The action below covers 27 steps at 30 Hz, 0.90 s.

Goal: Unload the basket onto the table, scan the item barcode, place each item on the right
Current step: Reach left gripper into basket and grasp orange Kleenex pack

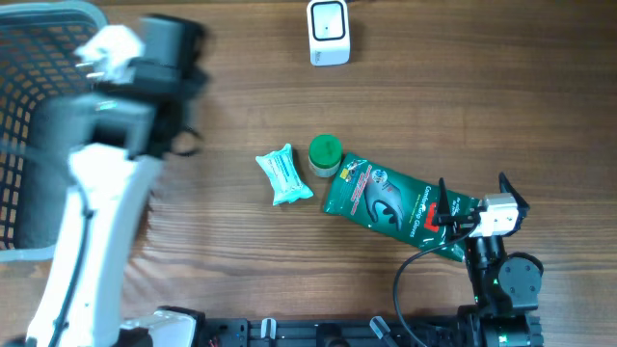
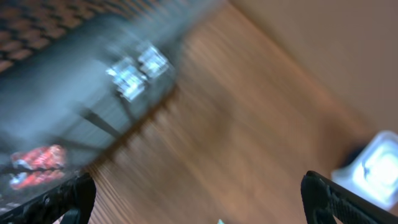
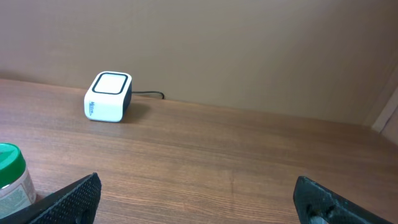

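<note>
One basket (image 1: pixel 19 116), one scanner (image 1: pixel 329 31), one pouch (image 1: pixel 386 198), one packet (image 1: pixel 285 174), one jar (image 1: pixel 325 154).

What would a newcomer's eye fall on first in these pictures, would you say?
The big green pouch lying right of centre on the table stands out first, with a green-lidded jar and a small teal packet just to its left. Next come the white scanner box at the far edge and the blurred left arm beside the dark basket at the left.
</note>
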Available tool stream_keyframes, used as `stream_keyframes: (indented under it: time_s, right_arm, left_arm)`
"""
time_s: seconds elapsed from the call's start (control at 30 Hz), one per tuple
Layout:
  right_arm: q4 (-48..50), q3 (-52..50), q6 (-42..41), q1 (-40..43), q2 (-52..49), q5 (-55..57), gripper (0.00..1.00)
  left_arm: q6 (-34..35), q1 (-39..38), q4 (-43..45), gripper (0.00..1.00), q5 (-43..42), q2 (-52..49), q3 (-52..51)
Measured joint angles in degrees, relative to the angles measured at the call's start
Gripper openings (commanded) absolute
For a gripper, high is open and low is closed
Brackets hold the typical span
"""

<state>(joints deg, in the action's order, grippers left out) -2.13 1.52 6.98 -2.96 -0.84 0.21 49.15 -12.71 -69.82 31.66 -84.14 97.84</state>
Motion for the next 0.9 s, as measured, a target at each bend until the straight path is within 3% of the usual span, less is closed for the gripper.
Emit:
stream_keyframes:
  time_s: [0.17, 0.3, 0.43, 0.63, 0.67, 0.9]
  right_arm:
    - [0.0, 0.0, 0.0, 0.0, 0.0, 0.0, 1.0]
    - [0.0, 0.0, 0.0, 0.0, 0.0, 0.0, 1.0]
    - [0.0, 0.0, 0.0, 0.0, 0.0, 0.0, 1.0]
    - [0.0, 0.0, 0.0, 0.0, 0.0, 0.0, 1.0]
    - [0.0, 0.0, 0.0, 0.0, 0.0, 0.0, 1.0]
    - [0.0, 0.0, 0.0, 0.0, 0.0, 0.0, 1.0]
  left_arm:
    - [0.6, 26.1, 2.7, 1.0, -16.7, 4.0, 0.0]
    - [4.5, 41.0, -3.5, 1.0, -24.7, 2.4, 0.2]
    - [8.0, 46.3, -8.7, 1.0, -26.5, -5.3, 0.5]
    - [8.5, 46.6, -12.7, 0.98, -27.3, -25.1, 0.5]
    - [8.2, 46.6, -12.7, 0.94, -27.3, -27.9, 0.5]
    - [7.1, 46.6, -14.1, 0.91, -26.8, -40.8, 0.5]
